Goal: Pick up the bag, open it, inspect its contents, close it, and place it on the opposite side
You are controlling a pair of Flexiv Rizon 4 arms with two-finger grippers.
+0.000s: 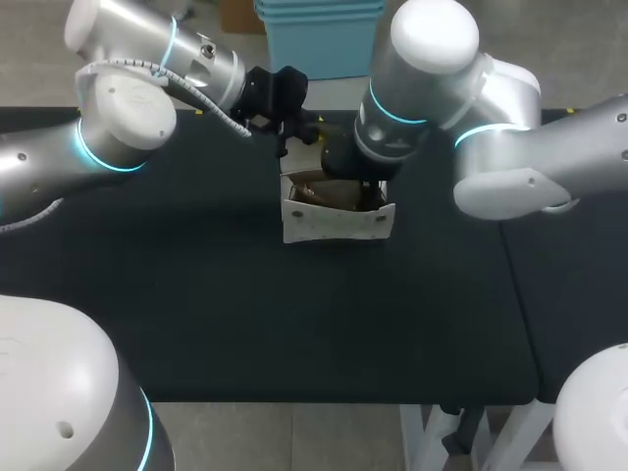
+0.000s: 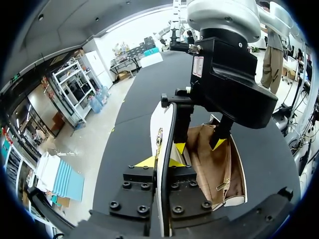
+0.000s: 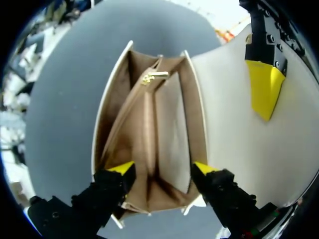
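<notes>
- The white bag (image 1: 334, 221) stands upright on the black table (image 1: 196, 294), at the middle of its far half. Its mouth faces up and its long axis runs left to right across the table.
- The tan lining is in view, and a zipped middle pocket (image 3: 148, 124) runs along the bag's length.
- The flap (image 3: 234, 139) is lifted off the mouth on the far side.
- The left gripper (image 2: 158, 162) comes in from the left and pinches the flap, which stands edge-on between its yellow tips.
- The right gripper (image 3: 162, 168) points straight down, with its fingers spread and their tips set in the open mouth, one on each side of the middle pocket.
</notes>
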